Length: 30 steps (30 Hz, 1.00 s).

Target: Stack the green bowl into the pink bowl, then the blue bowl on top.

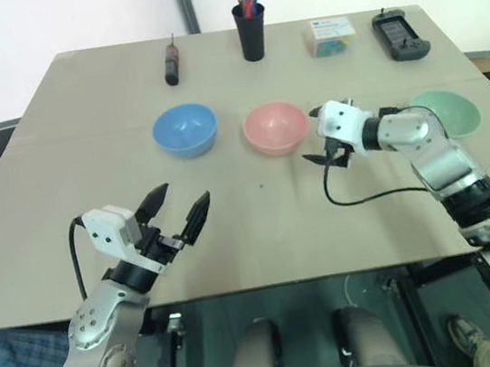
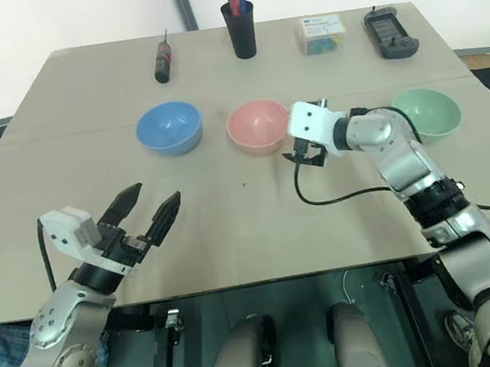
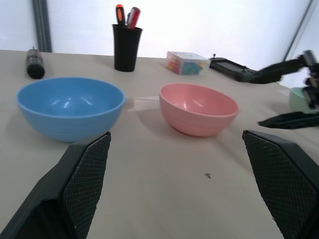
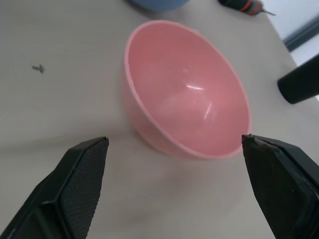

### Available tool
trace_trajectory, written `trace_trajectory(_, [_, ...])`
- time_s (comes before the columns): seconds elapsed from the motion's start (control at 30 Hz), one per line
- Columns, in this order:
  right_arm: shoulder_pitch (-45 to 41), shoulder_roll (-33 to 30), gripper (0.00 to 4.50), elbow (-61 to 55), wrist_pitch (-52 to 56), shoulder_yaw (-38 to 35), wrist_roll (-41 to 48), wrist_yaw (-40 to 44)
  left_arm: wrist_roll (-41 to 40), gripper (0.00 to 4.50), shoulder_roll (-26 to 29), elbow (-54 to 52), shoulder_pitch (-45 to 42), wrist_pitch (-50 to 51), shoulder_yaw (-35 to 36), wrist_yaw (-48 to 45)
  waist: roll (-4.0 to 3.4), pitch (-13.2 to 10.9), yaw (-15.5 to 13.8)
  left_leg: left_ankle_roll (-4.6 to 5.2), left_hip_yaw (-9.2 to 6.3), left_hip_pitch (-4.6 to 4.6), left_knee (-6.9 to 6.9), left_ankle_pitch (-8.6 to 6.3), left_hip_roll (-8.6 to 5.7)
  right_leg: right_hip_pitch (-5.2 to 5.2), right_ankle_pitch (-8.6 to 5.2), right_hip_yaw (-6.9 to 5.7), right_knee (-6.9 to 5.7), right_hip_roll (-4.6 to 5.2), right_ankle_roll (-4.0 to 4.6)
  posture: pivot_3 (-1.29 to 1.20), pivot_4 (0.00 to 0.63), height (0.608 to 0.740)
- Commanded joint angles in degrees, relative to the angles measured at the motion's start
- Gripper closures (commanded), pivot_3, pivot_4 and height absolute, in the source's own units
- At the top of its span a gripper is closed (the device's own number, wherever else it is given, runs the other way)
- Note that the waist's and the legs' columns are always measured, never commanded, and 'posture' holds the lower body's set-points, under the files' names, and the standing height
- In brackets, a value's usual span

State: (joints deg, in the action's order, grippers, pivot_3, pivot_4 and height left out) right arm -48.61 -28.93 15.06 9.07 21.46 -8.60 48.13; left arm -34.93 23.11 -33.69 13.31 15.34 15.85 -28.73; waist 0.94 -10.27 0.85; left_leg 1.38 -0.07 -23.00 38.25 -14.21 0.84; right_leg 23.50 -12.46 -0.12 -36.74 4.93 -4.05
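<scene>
Three bowls sit separately in a row on my table (image 1: 75,271): blue bowl (image 1: 185,129), pink bowl (image 1: 275,127), green bowl (image 1: 448,111). Right gripper (image 1: 320,136) open beside pink; left gripper (image 1: 178,209) open, empty, near edge.

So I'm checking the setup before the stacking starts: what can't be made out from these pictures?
- Green bowl: head views, its near-left part hidden behind the right arm; left wrist view, just a sliver at the picture's edge.
- Blue bowl: right wrist view, cut off by the edge.
- Small box: label and contents too small to read.
- Right gripper: head views, fingertips small and dark beside the pink bowl.
</scene>
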Motion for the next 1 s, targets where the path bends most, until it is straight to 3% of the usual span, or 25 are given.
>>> trace_trajectory(0.03, [-5.1,2.3,0.00,4.9,-5.2,2.2,-2.8,1.0,-0.8,0.03,0.4,-4.3,1.5,-2.2,1.6,-1.0,0.00,0.0,0.1,0.00,0.00,0.01,-0.01,0.00,0.01,0.01,-0.04,0.00,0.00,-0.01,0.07,0.00,0.150,0.740])
trace_trajectory(0.5, [-14.9,13.0,0.00,25.2,-13.3,5.4,-8.0,2.1,0.9,0.03,-0.7,-9.0,8.2,-5.0,0.8,-0.7,-0.03,0.0,0.1,-0.01,-0.01,0.01,-0.05,0.00,0.03,0.05,-0.08,0.00,-0.02,-0.03,0.15,0.00,0.150,0.740])
trace_trajectory(0.63, [-16.3,14.6,0.89,28.3,-14.3,5.2,-8.7,2.1,1.9,0.00,-1.3,-9.2,10.7,-6.7,0.7,-1.2,-0.03,0.0,0.2,-0.01,0.00,0.00,-0.06,0.00,0.03,0.06,-0.08,0.01,-0.01,-0.02,0.15,0.00,0.150,0.740])
trace_trajectory(0.7, [-16.6,15.1,1.92,29.1,-14.8,5.2,-8.9,2.5,2.4,0.00,-1.6,-9.2,11.5,-7.5,0.4,-1.4,-0.04,0.0,0.2,-0.01,0.00,-0.01,-0.07,0.00,0.02,0.07,-0.09,0.02,0.00,-0.02,0.16,0.00,0.150,0.740])
trace_trajectory(0.9, [-16.9,15.5,4.26,30.4,-15.6,4.8,-9.2,2.9,3.1,0.00,-1.8,-8.8,12.2,-8.8,-0.2,-1.3,-0.04,0.0,0.2,-0.01,0.00,0.00,-0.07,0.00,0.02,0.07,-0.09,0.01,-0.01,-0.02,0.17,0.00,0.150,0.740])
trace_trajectory(1.0, [-16.9,15.4,4.45,30.5,-15.7,4.6,-9.4,3.0,3.2,0.00,-1.6,-8.3,11.7,-9.0,-0.4,-1.5,-0.05,0.0,0.2,-0.01,0.00,-0.01,-0.08,0.00,0.02,0.09,-0.09,0.02,-0.01,-0.02,0.17,0.00,0.150,0.740])
